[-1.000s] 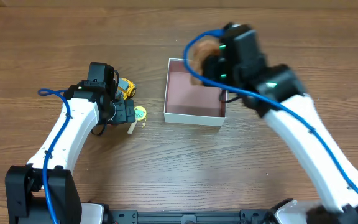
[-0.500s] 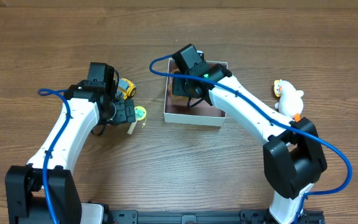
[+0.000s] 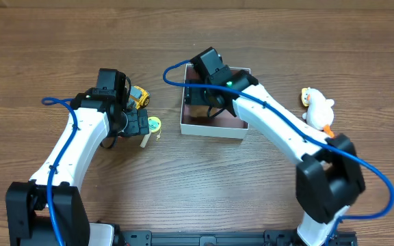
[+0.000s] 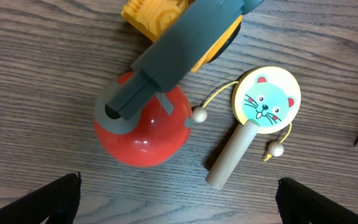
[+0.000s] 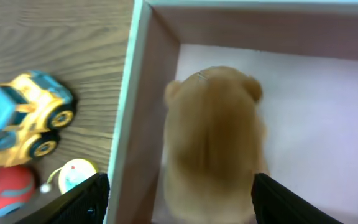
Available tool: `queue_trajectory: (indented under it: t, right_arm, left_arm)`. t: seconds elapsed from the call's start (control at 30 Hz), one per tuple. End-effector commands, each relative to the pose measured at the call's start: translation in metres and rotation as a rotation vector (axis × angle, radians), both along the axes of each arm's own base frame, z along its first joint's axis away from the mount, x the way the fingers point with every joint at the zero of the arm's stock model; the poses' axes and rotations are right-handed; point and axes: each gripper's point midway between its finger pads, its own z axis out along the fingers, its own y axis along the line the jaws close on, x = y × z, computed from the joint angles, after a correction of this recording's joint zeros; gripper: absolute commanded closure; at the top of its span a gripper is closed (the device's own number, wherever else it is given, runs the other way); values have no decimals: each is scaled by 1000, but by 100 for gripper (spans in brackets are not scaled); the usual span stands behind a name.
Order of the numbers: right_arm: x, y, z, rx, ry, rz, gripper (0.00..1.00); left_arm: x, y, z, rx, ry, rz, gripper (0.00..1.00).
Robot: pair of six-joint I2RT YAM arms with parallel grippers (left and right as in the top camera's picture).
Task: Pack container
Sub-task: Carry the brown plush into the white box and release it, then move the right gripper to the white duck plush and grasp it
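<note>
As the overhead view shows, one box (image 3: 211, 128) sits at table centre, with the right arm (image 3: 279, 130) reaching over its 11 o'clock corner. One duck (image 3: 318, 108) lies at the box's 3 o'clock, well apart. One truck (image 3: 139, 97) and one rattle (image 3: 154, 125) lie at its 9 o'clock, beside the left arm (image 3: 81, 137).

From the left wrist, three toys show: truck, rattle and one red ball (image 4: 138, 140), with the truck's grey boom (image 4: 166, 68) across the ball. The left gripper (image 4: 179, 202) is spread wide, pinching nothing.

From the right wrist, one brown plush (image 5: 213, 137) sits inside the box near the 9 o'clock wall. The right gripper (image 5: 179, 199) stands spread, one finger on either side of the plush.
</note>
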Motion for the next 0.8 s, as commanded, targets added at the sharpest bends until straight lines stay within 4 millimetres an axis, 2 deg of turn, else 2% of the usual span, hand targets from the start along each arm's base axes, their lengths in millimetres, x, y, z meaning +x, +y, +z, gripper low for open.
queue_trajectory:
  t: [0.0,0.07,0.17,0.23,0.3,0.4,0.5,0.57,0.77]
  right_arm:
    - [7,-27,80,22,-175,-43,23]
    - [8,-56,112,10,-242,-109,18]
    - [4,-114,152,-37,-321,-219,11]
    - [-2,-162,166,-125,-338,-246,10]
    - [-7,-200,162,-198,-304,-273,10]
    - [-15,-264,137,-293,-179,-365,10]
    - [-22,-308,96,-304,-42,-420,8]
    - [-26,-326,64,-262,48,-450,4]
    - [-32,-352,-8,-154,224,-512,4]
  left_arm:
    - [6,2,4,10,-14,-19,0]
    - [6,2,4,10,-14,-19,0]
    - [6,2,4,10,-14,-19,0]
    - [6,2,4,10,-14,-19,0]
    - [6,2,4,10,-14,-19,0]
    - [6,2,4,10,-14,-19,0]
    - [6,2,4,10,-14,-19,0]
    - [6,2,4,10,-14,-19,0]
    - [6,2,4,10,-14,-19,0]
